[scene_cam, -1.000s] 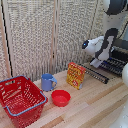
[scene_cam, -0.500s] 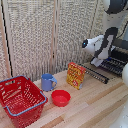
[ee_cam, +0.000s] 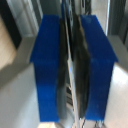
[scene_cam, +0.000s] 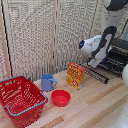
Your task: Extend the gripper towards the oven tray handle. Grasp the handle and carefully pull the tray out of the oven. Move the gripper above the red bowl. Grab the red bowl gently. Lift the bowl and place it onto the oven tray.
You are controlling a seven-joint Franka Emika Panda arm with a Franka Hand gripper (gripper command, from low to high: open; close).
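In the exterior view, the small red bowl [scene_cam: 61, 97] sits on the wooden table in front of a blue mug, far to the exterior view's left of my gripper [scene_cam: 94, 63]. My gripper is down at the front of the dark oven [scene_cam: 120, 49], at the edge of the wire tray [scene_cam: 114, 64], which sticks out of the oven mouth. In the wrist view, the two blue fingers [ee_cam: 49, 65] stand almost together. My gripper [ee_cam: 72, 70] is shut on a thin dark edge of the tray [ee_cam: 66, 75] between them.
A blue mug [scene_cam: 48, 82] and an orange-yellow box [scene_cam: 76, 75] stand behind the bowl. A large red basket [scene_cam: 20, 100] fills the exterior view's left front. The oven's flap door with its bar handle [scene_cam: 98, 75] hangs open below the gripper. A slatted screen stands behind the table.
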